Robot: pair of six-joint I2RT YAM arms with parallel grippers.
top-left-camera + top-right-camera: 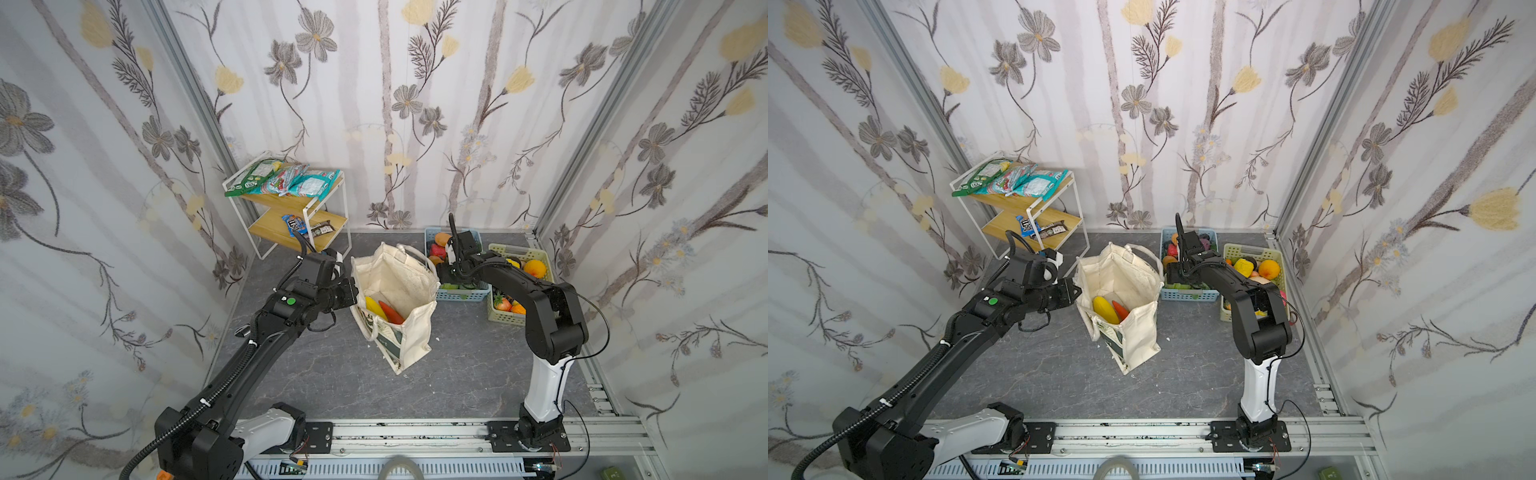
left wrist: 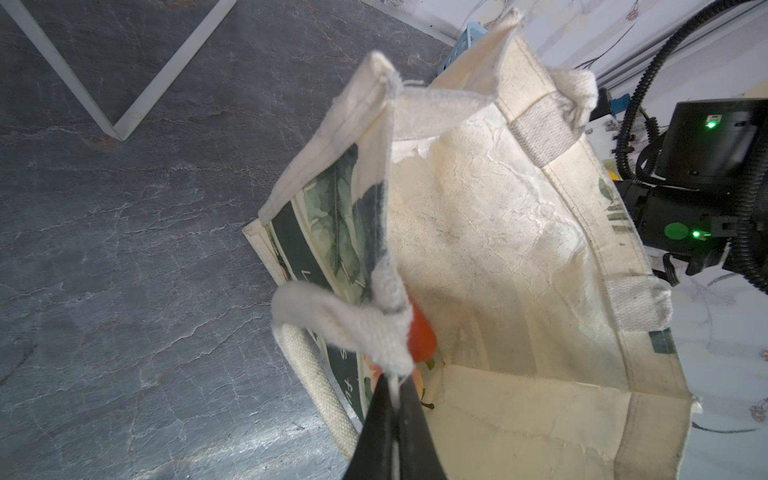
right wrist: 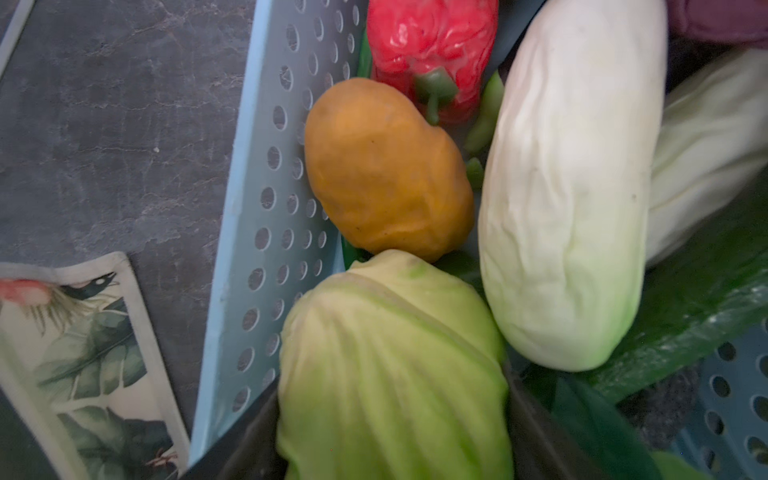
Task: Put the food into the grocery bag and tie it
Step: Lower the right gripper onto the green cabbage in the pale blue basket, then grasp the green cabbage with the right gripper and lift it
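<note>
the grocery bag (image 1: 415, 336) stands open on the worktop (image 1: 316, 374), a yellow fruit (image 1: 374, 308) and carrot (image 1: 391, 312) inside. the left claw (image 2: 395, 390) is pinched tight on its rim by a handle (image 2: 332, 320). the right claw (image 3: 390, 440) straddles a green cabbage (image 3: 390, 357) in the blue basket (image 3: 249, 249); whether it grips, i cannot tell.

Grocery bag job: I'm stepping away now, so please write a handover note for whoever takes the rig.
Left gripper: shut on the grocery bag rim, holding it open.
Right gripper: jaws straddle the green cabbage in the blue basket; grip unclear.
Done: yellow fruit and orange carrot in the bag.
Left: cabbage, remaining produce in that basket and the pale green basket, snack packets on the shelf; then tie the bag.
</note>
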